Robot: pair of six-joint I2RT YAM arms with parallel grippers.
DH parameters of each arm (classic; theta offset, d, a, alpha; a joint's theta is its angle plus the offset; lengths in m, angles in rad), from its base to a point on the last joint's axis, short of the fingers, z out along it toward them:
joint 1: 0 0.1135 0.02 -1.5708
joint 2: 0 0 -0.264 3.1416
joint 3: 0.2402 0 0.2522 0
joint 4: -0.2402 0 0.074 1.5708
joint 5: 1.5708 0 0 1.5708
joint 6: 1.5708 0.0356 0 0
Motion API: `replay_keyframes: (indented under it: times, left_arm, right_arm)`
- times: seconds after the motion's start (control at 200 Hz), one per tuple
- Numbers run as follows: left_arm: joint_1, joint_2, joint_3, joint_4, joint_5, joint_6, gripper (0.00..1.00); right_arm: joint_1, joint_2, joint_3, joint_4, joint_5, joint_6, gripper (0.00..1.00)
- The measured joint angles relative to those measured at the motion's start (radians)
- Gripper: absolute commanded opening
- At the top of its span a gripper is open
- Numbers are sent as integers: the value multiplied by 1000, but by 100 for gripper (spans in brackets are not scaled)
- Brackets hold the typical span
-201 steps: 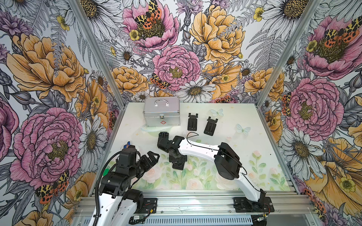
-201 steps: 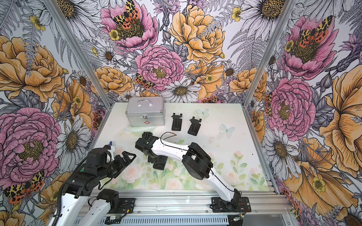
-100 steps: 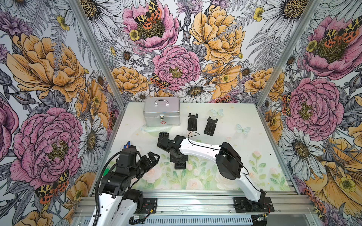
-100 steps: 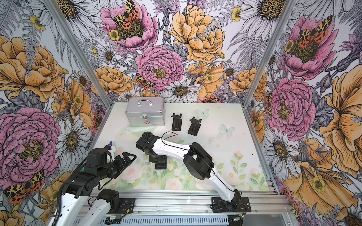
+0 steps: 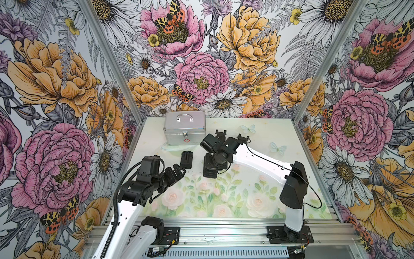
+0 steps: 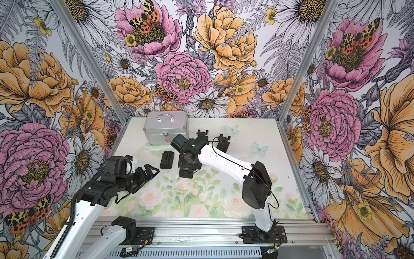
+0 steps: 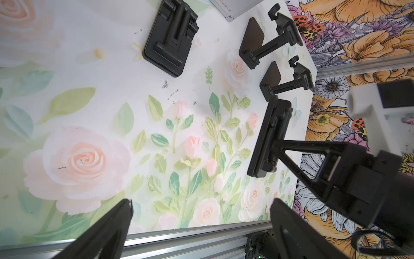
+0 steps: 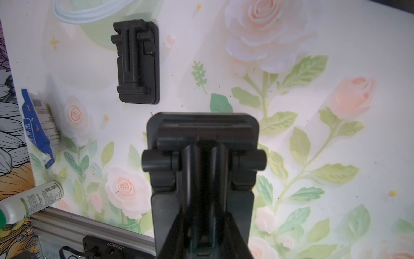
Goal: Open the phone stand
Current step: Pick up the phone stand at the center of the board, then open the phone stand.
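My right gripper [image 5: 215, 159] [image 8: 202, 152] is shut on the middle arm of a black phone stand [image 5: 210, 170] [image 6: 187, 171] [image 8: 202, 127]. In the left wrist view this stand [image 7: 267, 139] is held steeply tilted, well above the table. A second folded stand [image 5: 186, 159] [image 6: 167, 159] [image 7: 171, 38] [image 8: 137, 62] lies flat just left of it. Two opened stands [image 5: 220, 134] [image 6: 224, 142] [image 7: 268, 38] sit further back, partly hidden by the right arm. My left gripper [image 5: 179, 173] [image 6: 152, 170] [image 7: 201, 201] is open and empty, near the folded stand.
A silver case [image 5: 184, 127] [image 6: 165, 124] stands at the back left, with a clear ring [image 5: 177, 148] in front of it. A blue packet [image 8: 38, 121] and a white bottle [image 8: 29, 204] lie by the left wall. The metal rail [image 5: 224, 231] borders the front.
My right arm has lifted the gripped stand and moved it slightly toward the back, uncovering the folded stand that it hid. The left arm has edged slightly toward the back.
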Motion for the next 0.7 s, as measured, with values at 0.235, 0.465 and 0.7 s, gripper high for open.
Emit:
replay_keyframes:
  times: [0.235, 0.465, 0.7]
  left_arm:
    - [-103, 209, 97, 156, 56, 26, 99]
    - [-143, 362, 108, 397, 164, -5, 99]
    - [-178, 499, 58, 753, 314, -134, 99]
  right_arm:
    - [-141, -182, -203, 158, -198, -57, 0]
    - [-290, -378, -429, 378, -376, -38, 0]
    - [-377, -508, -673, 678, -536, 66, 0]
